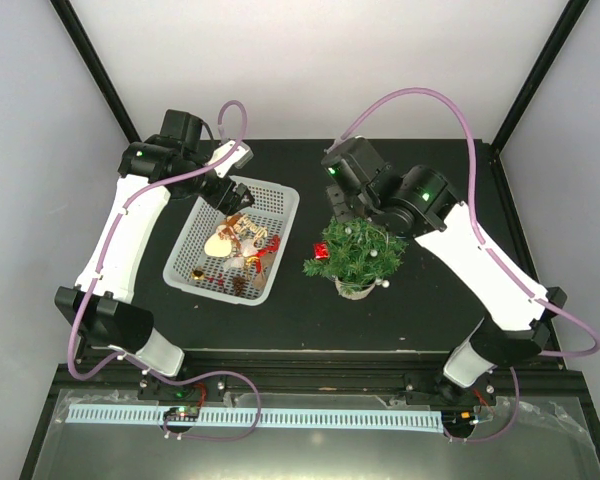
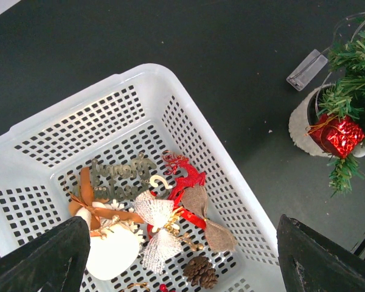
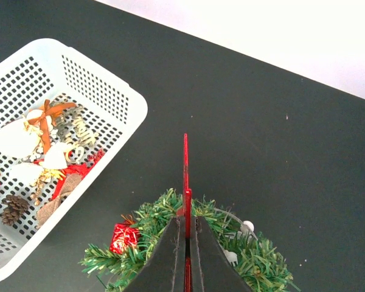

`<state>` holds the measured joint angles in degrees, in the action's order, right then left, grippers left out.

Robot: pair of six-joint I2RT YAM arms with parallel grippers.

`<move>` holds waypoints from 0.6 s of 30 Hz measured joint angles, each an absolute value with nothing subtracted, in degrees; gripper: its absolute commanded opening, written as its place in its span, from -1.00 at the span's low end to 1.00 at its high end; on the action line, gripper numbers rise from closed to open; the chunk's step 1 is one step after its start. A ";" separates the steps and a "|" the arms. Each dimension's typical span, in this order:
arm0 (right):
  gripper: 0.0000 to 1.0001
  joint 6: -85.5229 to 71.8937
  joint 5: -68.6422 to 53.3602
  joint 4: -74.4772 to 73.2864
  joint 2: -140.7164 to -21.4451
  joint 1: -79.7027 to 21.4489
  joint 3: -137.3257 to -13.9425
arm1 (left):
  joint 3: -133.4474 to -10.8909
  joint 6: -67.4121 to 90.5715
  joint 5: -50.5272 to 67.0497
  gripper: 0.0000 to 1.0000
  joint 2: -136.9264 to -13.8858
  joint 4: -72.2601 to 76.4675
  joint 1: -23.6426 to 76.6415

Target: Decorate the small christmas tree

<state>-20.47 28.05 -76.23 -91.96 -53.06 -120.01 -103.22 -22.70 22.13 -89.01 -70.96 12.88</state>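
Hanging over the upper end of the white mesh basket (image 1: 187, 243), left of centre in the top view, the left gripper (image 1: 236, 196) has its jaws spread wide with nothing between them. In its wrist view the two dark fingers (image 2: 48, 258) sit in the bottom corners of the frame, and the basket's contents lie between them.

Those contents are a red reindeer (image 2: 186, 176), a burlap bow (image 2: 210, 222), a white mesh bow (image 2: 158, 225), a pine cone (image 2: 201, 271), a pale rounded piece (image 2: 112, 254) and a gold script cut-out (image 2: 121, 173), loosely heaped and overlapping.

The small christmas tree (image 1: 358, 254) stands in its whitish pot (image 2: 299, 126) on the black table (image 1: 430, 325), just right of the basket and apart from it. The basket's right wall lies between the heap and the tree. A red gift box (image 2: 340, 135) hangs on the branches facing the basket, and white beads (image 3: 248, 226) show on the far side. A clear plastic tag (image 2: 306, 70) lies on the table beside the pot.

The right gripper (image 1: 338, 214) is at the tree's upper edge in the top view. Its jaws are nearly together, pinching a thin red ornament (image 3: 185, 164) seen edge-on, which sticks out above the green needles in the wrist view. I cannot tell whether it touches the branches.
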 measured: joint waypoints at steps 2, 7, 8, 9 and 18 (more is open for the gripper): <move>-0.98 -20.71 28.29 -76.20 -91.57 -53.06 -119.70 | -103.22 -22.70 22.13 0.69 -89.01 -70.94 12.88; -0.98 -20.95 29.12 -76.27 -90.63 -53.06 -119.39 | -103.22 -22.68 22.13 0.69 -89.01 -70.85 12.88; -0.98 -20.95 29.39 -76.29 -90.45 -53.06 -119.39 | -103.22 -22.65 22.13 0.69 -89.01 -70.83 12.88; -0.98 -20.95 29.54 -76.29 -90.35 -53.06 -119.39 | -103.22 -22.65 22.13 0.69 -89.01 -70.83 12.88; -0.98 -20.95 29.65 -76.64 -90.13 -53.06 -120.20 | -103.22 -22.35 22.13 0.69 -89.01 -70.63 12.97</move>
<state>-20.95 29.65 -76.64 -90.13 -53.06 -120.20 -103.22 -22.35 22.13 -89.01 -70.63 12.97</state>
